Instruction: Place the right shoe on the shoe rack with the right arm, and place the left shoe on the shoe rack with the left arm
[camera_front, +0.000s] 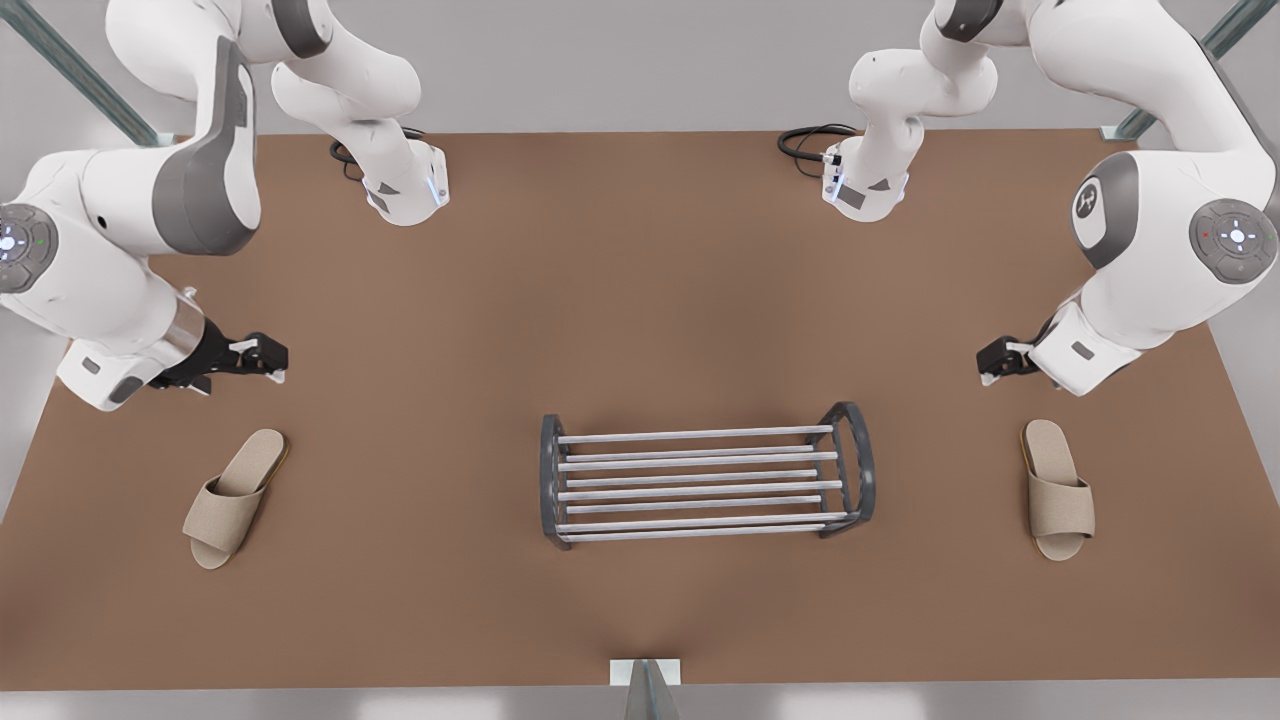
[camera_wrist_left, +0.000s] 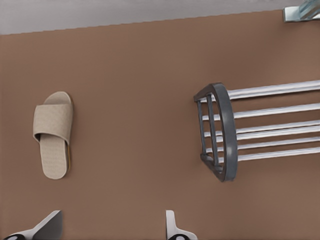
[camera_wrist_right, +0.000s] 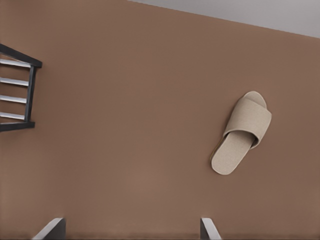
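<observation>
The shoe rack (camera_front: 700, 434) was seen standing on the brown table (camera_front: 640, 250), approx. at its middle and toward the near edge, silver rods running left-right btw. two dark grey arched end frames; nothing was seen resting on the rods. The right shoe (camera_front: 235, 497), a beige open-toe slipper, was found flat on the table at the front view's left, well apart from the rack, set at an angle w/ its toe toward the near edge. The left shoe (camera_front: 1057, 488), a matching slipper, was found flat at the front view's right, also well apart from the rack, lying almost straight, toe toward the near edge. The right gripper (camera_front: 265, 358) was held above the table just far of the right shoe, touching nothing; in the right wrist view its fingers (camera_wrist_right: 52, 230) were seen spread wide and empty, w/ the slipper (camera_wrist_right: 242, 134) and one rack end (camera_wrist_right: 30, 92) beyond. The left gripper (camera_front: 990, 365) was held likewise above the table, far of the left shoe; in the left wrist view its fingers (camera_wrist_left: 172, 227) were seen wide and empty, w/ the slipper (camera_wrist_left: 52, 135) and an arched rack end (camera_wrist_left: 227, 130) beyond.
</observation>
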